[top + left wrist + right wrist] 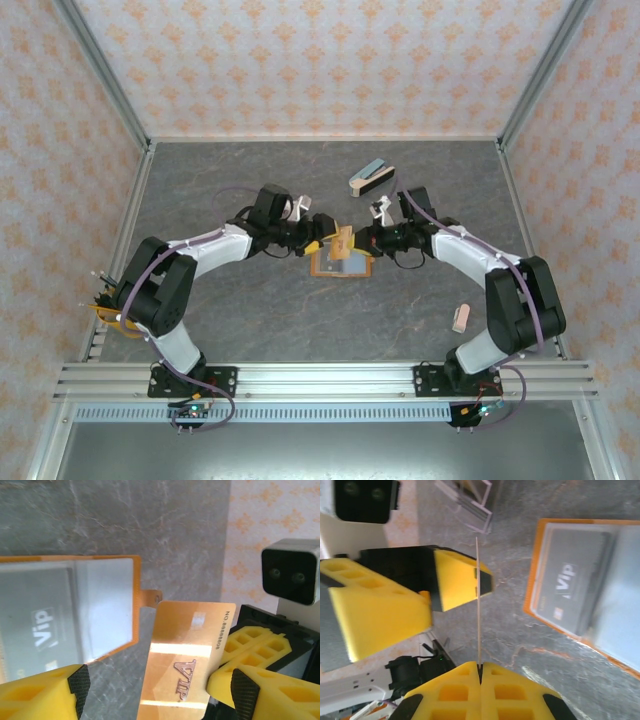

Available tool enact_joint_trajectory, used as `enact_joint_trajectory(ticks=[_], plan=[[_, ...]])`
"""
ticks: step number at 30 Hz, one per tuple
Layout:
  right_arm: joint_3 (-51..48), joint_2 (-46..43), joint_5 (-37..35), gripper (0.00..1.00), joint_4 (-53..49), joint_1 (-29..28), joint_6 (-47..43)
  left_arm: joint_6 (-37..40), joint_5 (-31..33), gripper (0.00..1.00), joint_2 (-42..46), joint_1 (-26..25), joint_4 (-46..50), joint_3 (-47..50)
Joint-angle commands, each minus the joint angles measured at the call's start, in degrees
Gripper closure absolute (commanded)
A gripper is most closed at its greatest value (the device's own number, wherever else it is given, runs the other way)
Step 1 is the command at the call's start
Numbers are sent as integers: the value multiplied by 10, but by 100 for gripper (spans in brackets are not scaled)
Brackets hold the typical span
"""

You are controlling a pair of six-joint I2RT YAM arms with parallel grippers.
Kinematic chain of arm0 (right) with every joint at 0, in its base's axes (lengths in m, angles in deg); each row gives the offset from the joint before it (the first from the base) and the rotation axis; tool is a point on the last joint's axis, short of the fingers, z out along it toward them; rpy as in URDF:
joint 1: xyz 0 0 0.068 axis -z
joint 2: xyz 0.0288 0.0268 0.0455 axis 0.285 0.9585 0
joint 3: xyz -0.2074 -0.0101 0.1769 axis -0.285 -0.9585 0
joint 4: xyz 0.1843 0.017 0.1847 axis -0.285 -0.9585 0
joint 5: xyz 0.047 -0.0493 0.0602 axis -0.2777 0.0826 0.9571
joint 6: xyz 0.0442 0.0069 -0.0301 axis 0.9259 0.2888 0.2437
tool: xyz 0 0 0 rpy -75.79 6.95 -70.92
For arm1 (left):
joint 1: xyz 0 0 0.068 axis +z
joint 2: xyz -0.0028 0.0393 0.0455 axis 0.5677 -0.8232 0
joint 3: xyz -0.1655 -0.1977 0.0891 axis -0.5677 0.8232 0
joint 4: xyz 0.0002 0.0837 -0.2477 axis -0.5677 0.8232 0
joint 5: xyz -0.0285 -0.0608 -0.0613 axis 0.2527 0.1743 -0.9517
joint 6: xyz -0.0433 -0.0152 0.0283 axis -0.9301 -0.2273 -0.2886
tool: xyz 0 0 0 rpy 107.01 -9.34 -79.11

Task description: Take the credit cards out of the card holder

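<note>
The orange-tan card holder (341, 266) lies open on the table between both arms, its grey-blue lining up. A grey "Vip" card (568, 587) sits in its pocket; the holder also shows in the left wrist view (120, 562). My right gripper (366, 240) is shut on a gold "VIP" card (182, 652) and holds it upright above the table, beside the holder. That card appears edge-on (478, 605), rising from my right gripper's (480, 672) closed tips. My left gripper (155, 690) is open, its fingers spread wide, with the gold card just ahead of them.
A grey-blue and black stapler-like object (369, 178) lies behind the arms toward the back. A small pinkish item (461, 318) rests at the right near the right arm's base. Patterned walls enclose the table on three sides.
</note>
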Motion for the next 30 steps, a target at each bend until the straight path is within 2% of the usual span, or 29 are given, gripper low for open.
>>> enact_joint_trajectory(ticks=[1, 3, 5, 10, 15, 17, 18, 21, 22, 25, 30], plan=[[8, -18, 50, 100, 49, 6, 24, -30, -50, 23, 22, 3, -92, 12], [8, -17, 56, 100, 55, 9, 29, -37, -55, 27, 28, 3, -108, 15], [8, -17, 59, 100, 56, 11, 30, -38, -56, 37, 32, 3, -111, 15], [9, -16, 57, 100, 52, 13, 27, -34, -54, 71, 38, 4, -109, 14], [13, -15, 51, 100, 38, 14, 21, -26, -51, 89, 45, 4, -93, 13], [18, -18, 40, 92, 21, 13, 15, -4, -37, 97, 52, 4, -52, 5], [21, -22, 27, 85, 7, 13, 10, 12, -24, 100, 56, 4, -18, -2], [29, -35, -23, 59, -32, 13, 1, 58, 36, 100, 69, 5, 104, -33], [31, -39, -44, 51, -43, 14, -1, 77, 72, 100, 71, 5, 162, -50], [34, -53, -106, 34, -74, 14, -9, 110, 208, 100, 75, 5, 319, -101], [24, -71, -191, 18, -101, 14, -11, 90, 397, 100, 74, 5, 459, -171]])
